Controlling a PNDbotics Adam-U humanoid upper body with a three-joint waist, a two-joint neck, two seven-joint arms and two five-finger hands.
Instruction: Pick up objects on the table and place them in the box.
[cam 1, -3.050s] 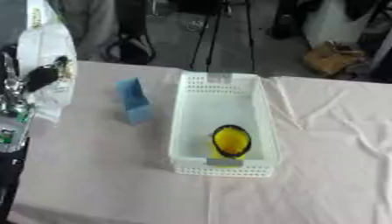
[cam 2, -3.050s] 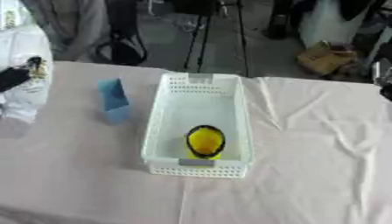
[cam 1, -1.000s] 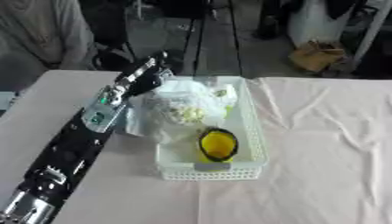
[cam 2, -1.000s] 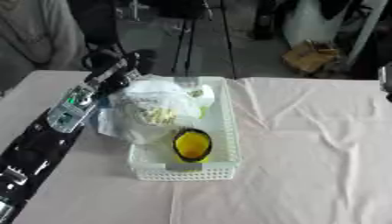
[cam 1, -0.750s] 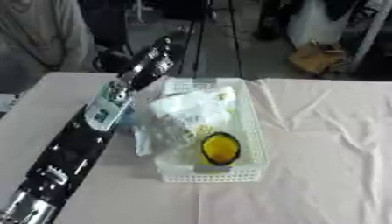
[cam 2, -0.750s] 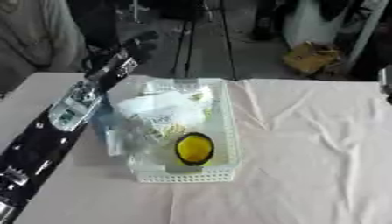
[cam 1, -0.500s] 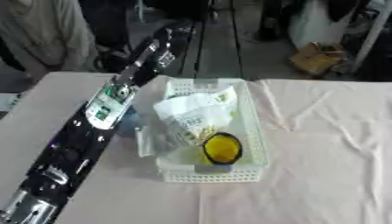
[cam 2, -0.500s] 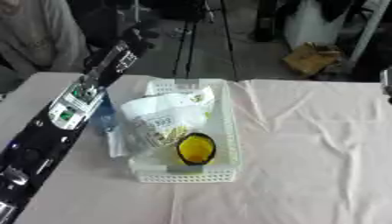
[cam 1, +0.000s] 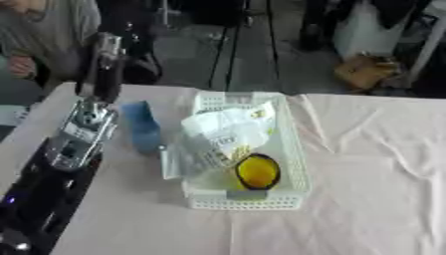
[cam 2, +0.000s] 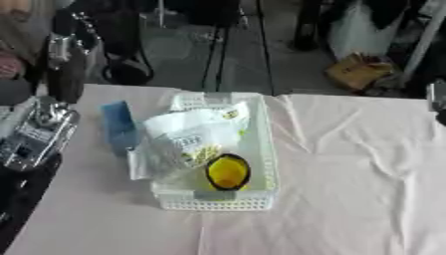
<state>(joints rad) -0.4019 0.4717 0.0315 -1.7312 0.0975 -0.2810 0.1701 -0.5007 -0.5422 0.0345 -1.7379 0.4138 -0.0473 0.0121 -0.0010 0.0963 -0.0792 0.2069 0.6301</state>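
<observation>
Beside the white box (cam 1: 292, 149), the left hand (cam 1: 103, 64) points up straight-fingered and empty, a white bag (cam 1: 222, 137) overhanging the box's left rim.

No lettering can be read: dark print is seen on the white bag (cam 1: 222, 135) lying in the box (cam 1: 292, 164), but it is too blurred.

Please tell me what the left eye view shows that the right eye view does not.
Only the left eye view: more of the left arm, down to the lower corner. Only the right eye view: a dark shape at the right edge, perhaps the right hand. Both: the left hand raised at the table's far left, a blue thing beside the basket, and in it a bag and a yellow thing.
</observation>
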